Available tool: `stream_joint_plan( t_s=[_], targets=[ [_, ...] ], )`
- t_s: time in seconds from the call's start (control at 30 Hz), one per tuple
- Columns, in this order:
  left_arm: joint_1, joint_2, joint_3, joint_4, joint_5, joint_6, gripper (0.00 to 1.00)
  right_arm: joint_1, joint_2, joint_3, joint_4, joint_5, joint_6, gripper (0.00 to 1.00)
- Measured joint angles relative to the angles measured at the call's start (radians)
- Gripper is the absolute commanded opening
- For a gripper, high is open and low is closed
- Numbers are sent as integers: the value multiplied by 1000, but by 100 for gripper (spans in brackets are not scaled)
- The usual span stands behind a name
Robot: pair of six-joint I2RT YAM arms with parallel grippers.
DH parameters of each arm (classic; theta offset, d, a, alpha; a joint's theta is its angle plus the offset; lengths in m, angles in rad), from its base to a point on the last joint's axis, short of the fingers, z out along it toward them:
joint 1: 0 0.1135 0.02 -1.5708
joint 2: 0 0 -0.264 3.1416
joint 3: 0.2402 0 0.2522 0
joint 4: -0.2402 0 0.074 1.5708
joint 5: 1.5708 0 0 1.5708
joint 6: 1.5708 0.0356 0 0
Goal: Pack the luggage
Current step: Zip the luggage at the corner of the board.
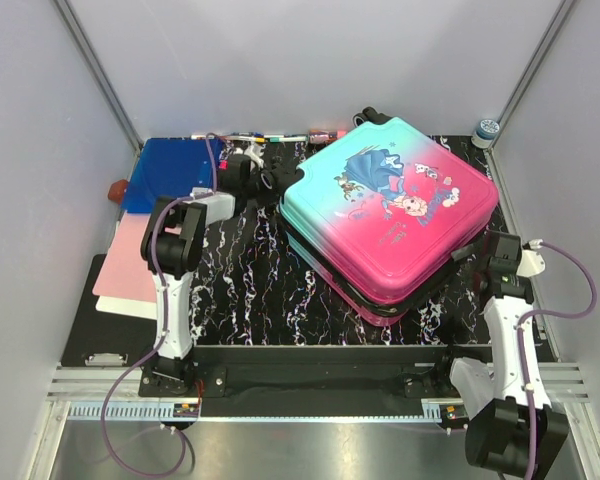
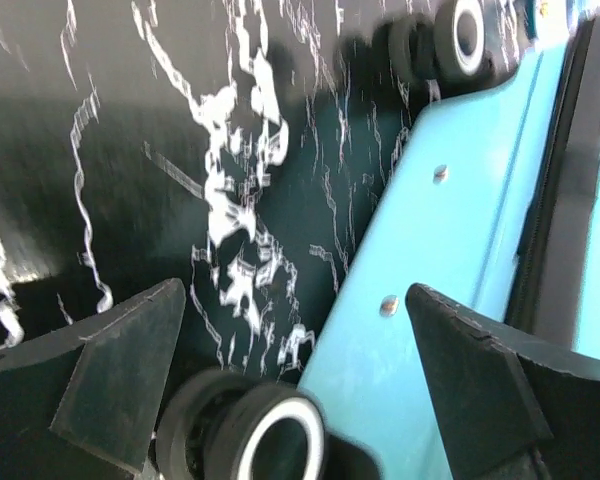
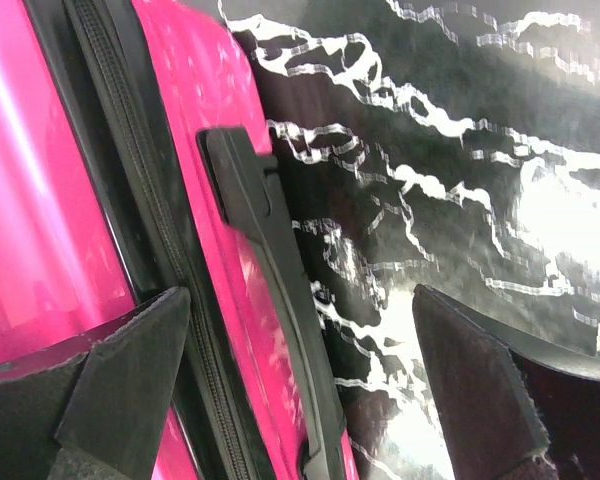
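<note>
The luggage (image 1: 390, 215) lies flat and closed on the black marbled table, its teal end to the left and its pink end to the right, princess print up. My left gripper (image 1: 248, 178) is open at the teal end by the black wheels; the left wrist view shows the teal shell (image 2: 450, 250) and one wheel (image 2: 255, 430) between its spread fingers. My right gripper (image 1: 477, 255) is open at the pink side. In the right wrist view the pink shell (image 3: 195, 130), its zipper and a black side handle (image 3: 270, 300) lie between the spread fingers, untouched.
A flat blue folder (image 1: 170, 172) lies at the back left, with pink and white sheets (image 1: 130, 265) in front of it. Small items line the back edge (image 1: 270, 137). A round tin (image 1: 486, 130) sits at the back right. White walls close in both sides.
</note>
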State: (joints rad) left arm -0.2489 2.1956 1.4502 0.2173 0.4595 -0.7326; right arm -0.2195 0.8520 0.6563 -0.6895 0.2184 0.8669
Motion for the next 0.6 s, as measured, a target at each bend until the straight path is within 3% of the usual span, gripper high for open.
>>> stream_joint_plan(
  t_s=[0.27,0.6],
  targets=[
    [6,-60,-291,357,14,-134,99,-34,211,45,228,-57,-103,93],
    [0,-117,-540,657,-21,-280,99,-53,523,178,523,-231,-210,84]
  ],
)
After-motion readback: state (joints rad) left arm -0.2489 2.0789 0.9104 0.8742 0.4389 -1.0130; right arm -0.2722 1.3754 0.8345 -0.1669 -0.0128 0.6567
